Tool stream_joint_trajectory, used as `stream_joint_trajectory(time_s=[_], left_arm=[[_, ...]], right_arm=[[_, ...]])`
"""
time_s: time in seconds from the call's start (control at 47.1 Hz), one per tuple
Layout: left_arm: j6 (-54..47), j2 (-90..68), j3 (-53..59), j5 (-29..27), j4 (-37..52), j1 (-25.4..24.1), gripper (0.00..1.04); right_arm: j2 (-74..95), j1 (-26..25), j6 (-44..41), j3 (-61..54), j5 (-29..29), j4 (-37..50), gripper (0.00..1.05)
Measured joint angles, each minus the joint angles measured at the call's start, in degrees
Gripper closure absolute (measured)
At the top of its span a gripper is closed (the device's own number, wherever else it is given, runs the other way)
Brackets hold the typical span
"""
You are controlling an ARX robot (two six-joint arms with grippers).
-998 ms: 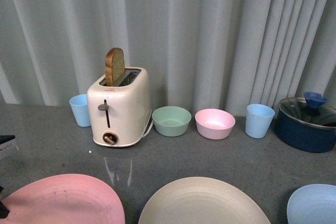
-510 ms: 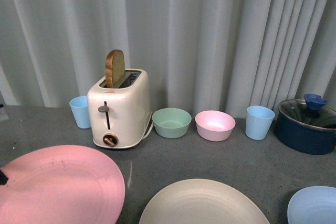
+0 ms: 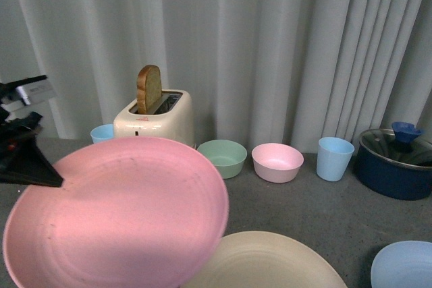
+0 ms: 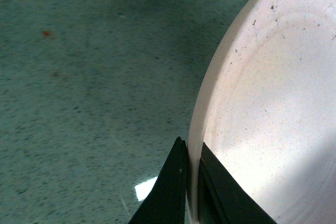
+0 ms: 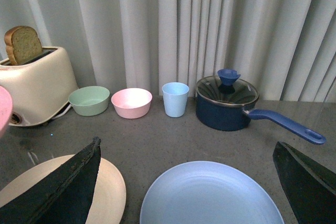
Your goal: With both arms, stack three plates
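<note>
**Pink plate pinched at its rim by the left fingers**

The two black left fingers are closed to a narrow slit, one on each face of the pink plate's rim, which runs between them. In the front view this plate is held up above the grey table, tilted with its face toward the camera. It hides the lower part of the toaster, and its lower edge overlaps the cream plate in that view.

The right fingers are spread wide and grip nothing. The light blue plate lies flat on the table below and between them. The cream plate lies flat just beside it, on the toaster's side.

There are three plates: one pink, one cream, one light blue. Further back stand two bowls, the green bowl and the pink bowl, side by side. There are two light blue cups: the right cup near the pink bowl, and the left cup beside the toaster. One slice of bread stands in the single toaster. One dark blue pot with a glass lid sits at the far right. A pale curtain hangs behind.
</note>
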State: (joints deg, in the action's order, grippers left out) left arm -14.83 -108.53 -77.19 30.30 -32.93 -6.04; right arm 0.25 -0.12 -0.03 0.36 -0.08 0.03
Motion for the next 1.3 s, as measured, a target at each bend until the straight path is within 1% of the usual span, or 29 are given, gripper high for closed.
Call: stream_joint_trajectory(time_s=[0.255,0.34,0.425,0.488,0.51,0.616,0.934,1.295], left_arm=[[4.9,0.1,2.1,-1.9,3.4,12.4,1.01],[6.4,-0.6,2.1,-3.0,4.1,15.3,1.01],[8.4,-2.6,1.4,-4.7,4.4,19.4,1.01],[8.9,-3.8,0.7,-5.4,4.4,20.9,1.01],[9.3,-4.9,-0.3,-6.4,4.2,22.0,1.01],[10.1,-7.0,-2.8,-8.2,3.8,23.5,1.01],[11.3,-11.5,-7.3,-10.4,4.0,26.0,1.01],[11.9,-17.3,-11.8,-11.4,3.9,26.4,1.01]], right_arm=[[0.0,0.0,0.0,0.0,0.0,0.0,0.07],[0.0,0.0,0.0,0.0,0.0,0.0,0.07],[0.0,0.0,0.0,0.0,0.0,0.0,0.07],[0.0,0.0,0.0,0.0,0.0,0.0,0.07],[0.0,0.0,0.0,0.0,0.0,0.0,0.07],[0.0,0.0,0.0,0.0,0.0,0.0,0.07],[0.0,0.0,0.0,0.0,0.0,0.0,0.07],[0.0,0.0,0.0,0.0,0.0,0.0,0.07]])
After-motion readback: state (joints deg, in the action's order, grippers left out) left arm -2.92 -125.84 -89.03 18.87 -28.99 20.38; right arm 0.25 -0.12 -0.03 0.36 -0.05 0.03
